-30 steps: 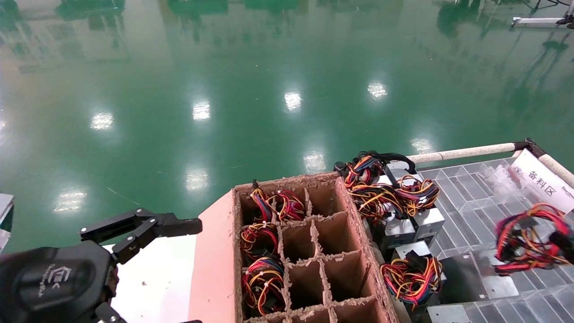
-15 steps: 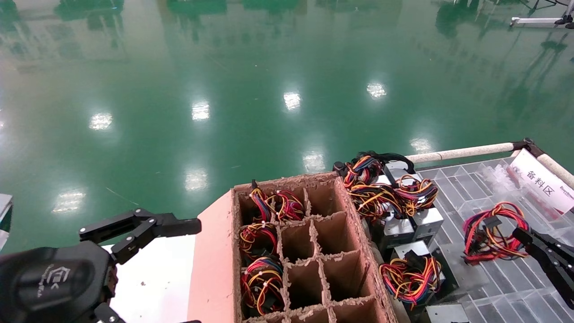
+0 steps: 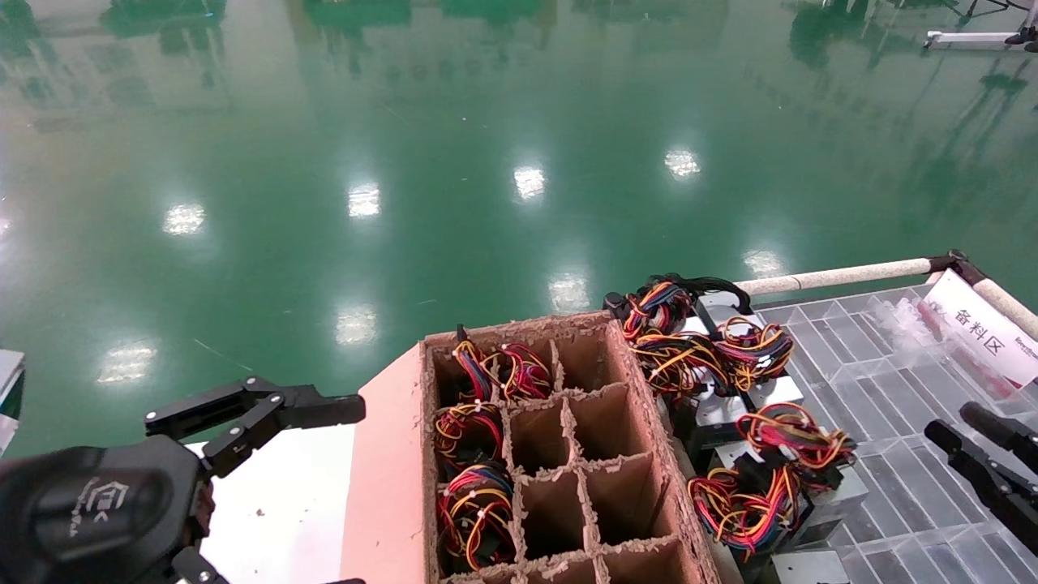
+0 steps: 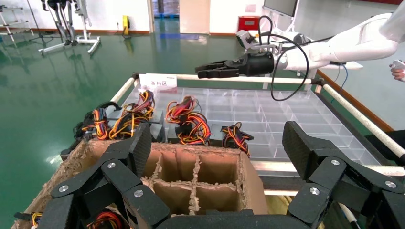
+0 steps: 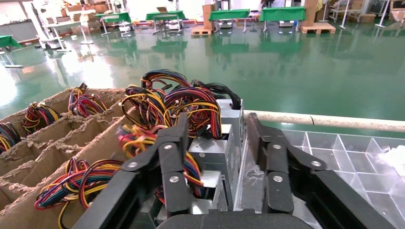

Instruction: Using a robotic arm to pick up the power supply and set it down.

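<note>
The power supply [image 3: 799,442], a silver box topped by a red, yellow and black wire loop, rests on the clear tray beside the cardboard box, in a row with other power supplies [image 3: 705,349]. My right gripper [image 3: 961,426] hovers to its right, open and holding nothing, well apart from it. In the right wrist view the open gripper [image 5: 217,138] frames the silver boxes [image 5: 212,150] from a short distance. The left wrist view shows the power supply [image 4: 188,121] beyond the box, with the white robotic arm [image 4: 344,45] behind. My left gripper [image 3: 251,414] is parked open at the lower left.
A brown cardboard divider box [image 3: 519,328] holds wire bundles [image 3: 474,507] in its left cells. The clear gridded tray [image 3: 892,357] has a padded rail [image 3: 843,276] and a white sign [image 3: 981,332] at its far side. Green floor lies beyond.
My right gripper carried the power supply leftward over the tray, let it go beside the cardboard box, and has drawn back to the right with nothing in it. The left arm stayed still.
</note>
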Robot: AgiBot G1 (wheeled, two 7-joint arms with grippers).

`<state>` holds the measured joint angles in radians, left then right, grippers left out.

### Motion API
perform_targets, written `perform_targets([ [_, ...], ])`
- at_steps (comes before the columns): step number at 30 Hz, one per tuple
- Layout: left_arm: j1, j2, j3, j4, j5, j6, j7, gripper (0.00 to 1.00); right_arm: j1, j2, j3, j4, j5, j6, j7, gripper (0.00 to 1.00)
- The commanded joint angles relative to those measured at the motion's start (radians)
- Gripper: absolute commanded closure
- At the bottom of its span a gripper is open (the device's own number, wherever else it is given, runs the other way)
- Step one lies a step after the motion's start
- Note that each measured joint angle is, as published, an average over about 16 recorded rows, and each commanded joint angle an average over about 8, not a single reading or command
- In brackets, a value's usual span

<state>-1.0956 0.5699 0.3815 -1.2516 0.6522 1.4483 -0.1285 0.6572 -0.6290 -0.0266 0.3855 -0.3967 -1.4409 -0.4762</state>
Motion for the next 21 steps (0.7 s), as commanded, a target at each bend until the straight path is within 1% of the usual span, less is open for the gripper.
perform_targets([
  [1,0.0,0.0,0.0,0.0,0.0,0.0,0.0,0.0,-0.003,-0.001,0.003,-0.002,0.004,-0.005,-0.005,0.0],
  [7,0.0,0.0,0.0,0.0,0.0,0.0,0.0,0.0,0.023,-0.001,-0.013,0.046,-0.017,0.0,0.034,0.0],
  [21,0.0,0.0,0.0,0.0,0.0,0.0,0.0,0.0,0.12,0.004,-0.073,0.254,-0.095,-0.011,0.189,0.0],
])
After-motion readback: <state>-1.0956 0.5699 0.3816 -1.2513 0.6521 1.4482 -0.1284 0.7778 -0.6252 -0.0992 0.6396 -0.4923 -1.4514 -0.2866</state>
